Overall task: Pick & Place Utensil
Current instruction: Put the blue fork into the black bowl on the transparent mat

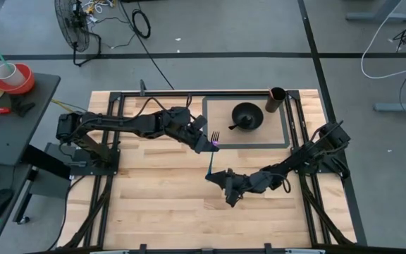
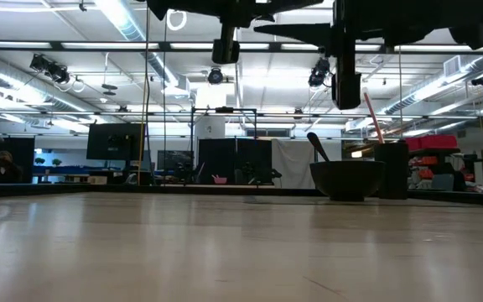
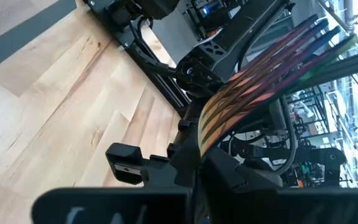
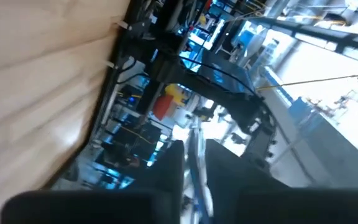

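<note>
The fork (image 1: pixel 214 138) is pinched near its head by the left gripper (image 1: pixel 208 144), whose fingers are pressed onto it. In the left wrist view the fork (image 3: pixel 253 81) is seen as a streaked, many-coloured band rising from between the dark fingers (image 3: pixel 166 168). The thin blue handle is carried down from there to the right gripper (image 1: pixel 214 176). In the right wrist view the fork (image 4: pixel 196 155) is seen running through the narrow gap between the fingers (image 4: pixel 169 171). Whether these fingers are pressed onto the handle or only set close beside it cannot be told.

The fork is thus held in the air over the middle of the table (image 1: pixel 154 204), just in front of the mat (image 1: pixel 217 106). The left arm is stretched in from the left edge and the right arm from the right edge, so that the two grippers are brought near each other.

On the mat a black bowl (image 1: pixel 247 116) is placed, with a dark utensil leaning in it. A dark cup (image 1: pixel 277 99) is stood at the mat's far right corner. In the low view the bowl (image 2: pixel 347 179) and the cup (image 2: pixel 392 168) are seen side by side on the far part of the table (image 2: pixel 225 252).
</note>
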